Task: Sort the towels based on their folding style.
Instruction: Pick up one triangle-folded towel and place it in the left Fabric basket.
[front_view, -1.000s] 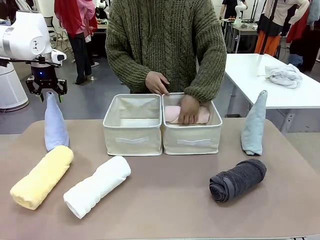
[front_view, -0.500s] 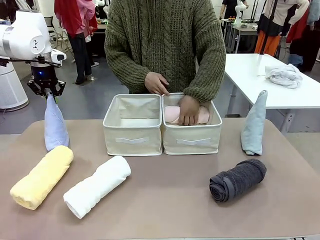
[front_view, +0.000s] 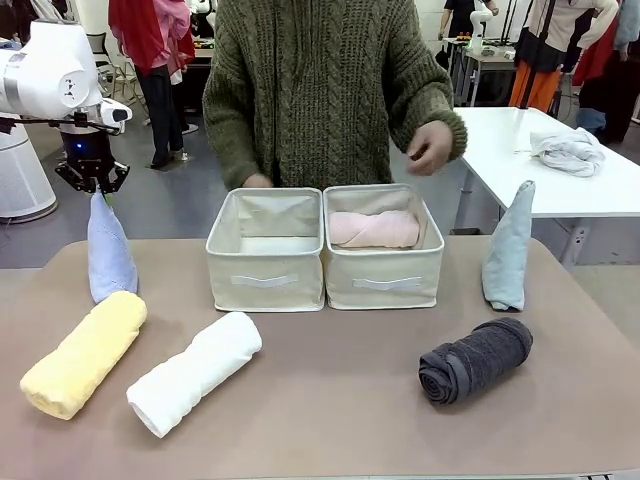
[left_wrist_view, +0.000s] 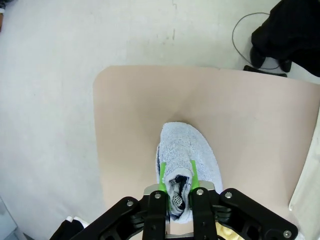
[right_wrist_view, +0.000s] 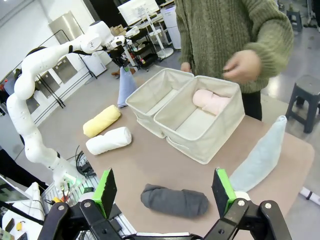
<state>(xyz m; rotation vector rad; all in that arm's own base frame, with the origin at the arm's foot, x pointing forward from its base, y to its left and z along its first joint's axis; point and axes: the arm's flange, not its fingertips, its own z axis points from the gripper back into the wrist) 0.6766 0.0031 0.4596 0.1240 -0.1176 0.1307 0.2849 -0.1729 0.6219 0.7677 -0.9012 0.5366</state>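
Left wrist view shows you the left gripper (left_wrist_view: 178, 178) clamped on the tip of the lavender-blue cone (left_wrist_view: 188, 149); your right gripper (right_wrist_view: 165, 192) stands wide open.

**Q:** How is the left arm posed?

**A:** White left arm (front_view: 48, 75), entering over the left edge of the tabletop (front_view: 340, 410), wrist turned straight down. Its black two-finger left gripper (front_view: 93, 186) hangs vertically above the far left corner. The green pads (left_wrist_view: 162, 175) are pinched on the tip of the lavender-blue terry cone towel (left_wrist_view: 190, 145). In the right wrist view, this arm rises in a tall arch, elbow high.

**Q:** And the right?

**A:** Right gripper (right_wrist_view: 165, 192), raised well above the tabletop toward its near right corner, and tilted to face the far left. Jaws wide apart and empty, green pads facing each other.
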